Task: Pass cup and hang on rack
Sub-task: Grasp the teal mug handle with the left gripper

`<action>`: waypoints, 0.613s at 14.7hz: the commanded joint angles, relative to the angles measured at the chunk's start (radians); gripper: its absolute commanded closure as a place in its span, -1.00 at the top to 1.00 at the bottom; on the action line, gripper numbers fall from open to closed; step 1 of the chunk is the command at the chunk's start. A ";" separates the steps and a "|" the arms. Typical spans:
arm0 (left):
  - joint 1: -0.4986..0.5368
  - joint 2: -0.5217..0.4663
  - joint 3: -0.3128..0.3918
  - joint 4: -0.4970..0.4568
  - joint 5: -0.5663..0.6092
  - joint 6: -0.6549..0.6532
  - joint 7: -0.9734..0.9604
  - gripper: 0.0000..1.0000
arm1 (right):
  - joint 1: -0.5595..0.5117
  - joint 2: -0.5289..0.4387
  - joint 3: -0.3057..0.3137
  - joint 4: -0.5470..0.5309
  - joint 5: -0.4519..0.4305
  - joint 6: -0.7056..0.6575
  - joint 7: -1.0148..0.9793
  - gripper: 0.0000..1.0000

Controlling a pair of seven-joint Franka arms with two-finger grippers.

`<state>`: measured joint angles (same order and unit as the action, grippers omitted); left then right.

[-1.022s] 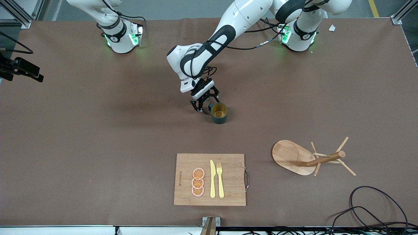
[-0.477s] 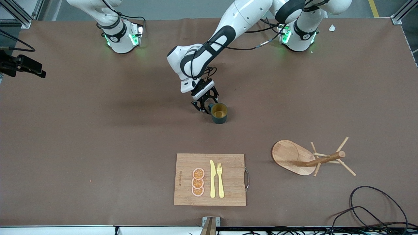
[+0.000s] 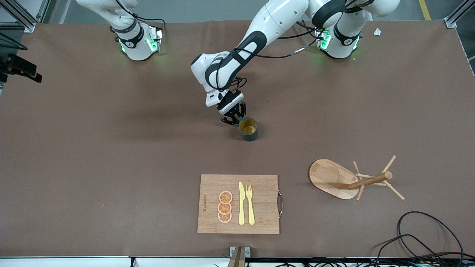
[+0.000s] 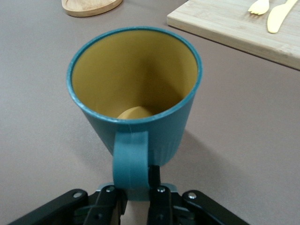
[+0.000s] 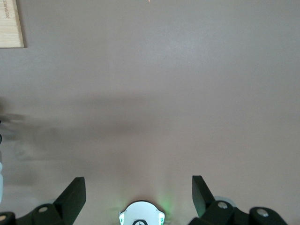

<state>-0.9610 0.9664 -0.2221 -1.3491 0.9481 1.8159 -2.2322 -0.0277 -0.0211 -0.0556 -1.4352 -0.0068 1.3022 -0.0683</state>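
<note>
The dark teal cup (image 3: 248,129) with a mustard-yellow inside stands upright on the brown table near its middle. My left gripper (image 3: 233,118) is low beside it, shut on the cup's loop handle. In the left wrist view the handle (image 4: 131,159) sits clamped in the left gripper (image 4: 136,193). The wooden rack (image 3: 334,178) stands toward the left arm's end, nearer the front camera than the cup, and its oval base shows in the left wrist view (image 4: 89,5). My right gripper (image 3: 21,69) hangs open and empty, high over the right arm's end of the table, and also shows in the right wrist view (image 5: 137,180).
A rectangular bamboo cutting board (image 3: 239,204) lies near the table's front edge with orange slices (image 3: 225,207), a yellow knife (image 3: 241,203) and a fork (image 3: 250,204). It also shows in the left wrist view (image 4: 225,23). A black cable (image 3: 426,233) loops at the front corner by the rack.
My left gripper's fingers closed from open onto the cup's handle. My right gripper drifted up and toward the edge of the front view.
</note>
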 commanded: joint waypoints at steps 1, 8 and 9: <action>0.004 -0.015 0.000 0.024 0.002 0.002 0.101 -0.99 | -0.011 -0.060 0.008 -0.042 0.001 -0.006 -0.013 1.00; 0.201 -0.196 -0.075 0.039 -0.328 0.109 0.209 -0.99 | -0.012 -0.073 0.007 -0.070 0.001 0.006 -0.013 1.00; 0.235 -0.230 -0.082 0.039 -0.392 0.117 0.248 -0.99 | -0.017 -0.072 0.005 -0.070 0.004 0.006 -0.013 1.00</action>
<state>-0.7786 0.8132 -0.2839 -1.2812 0.6536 1.9173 -2.0389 -0.0280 -0.0686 -0.0543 -1.4752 -0.0068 1.2952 -0.0695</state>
